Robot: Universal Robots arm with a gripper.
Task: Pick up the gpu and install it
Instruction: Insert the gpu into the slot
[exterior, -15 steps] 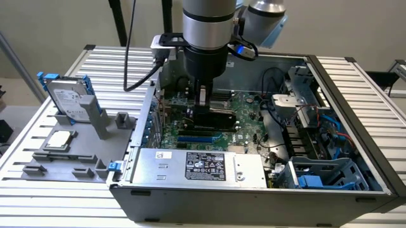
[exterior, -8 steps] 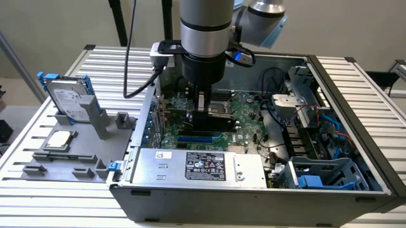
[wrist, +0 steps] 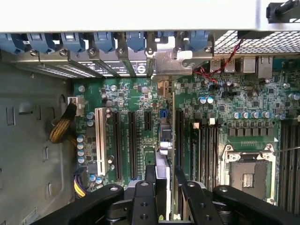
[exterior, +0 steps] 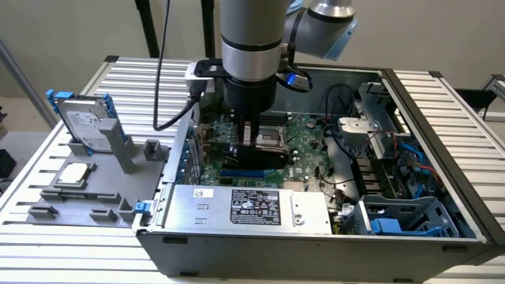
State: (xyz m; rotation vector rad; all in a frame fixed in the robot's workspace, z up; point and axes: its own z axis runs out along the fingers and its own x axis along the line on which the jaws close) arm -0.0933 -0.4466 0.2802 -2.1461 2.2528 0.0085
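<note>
Currently the gripper point(wrist: 165, 173) pinches the gpu point(wrist: 164, 140), held edge-on above the motherboard point(wrist: 122, 93) at the exterior frame's centre; judged light, stiff and fragile, so best gripped along its edge.

Robotics lab, open computer case point(exterior: 316, 251), slatted metal table point(exterior: 47, 251), grey parts fixture point(exterior: 94, 200)

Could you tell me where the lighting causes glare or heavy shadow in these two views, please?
Exterior view: soft, even light, the table slats bright, the motherboard dimmer beneath the arm. Wrist view: the band beyond the blue clips is washed out white, while the hand gripping the graphics card lies in dark shadow.
</note>
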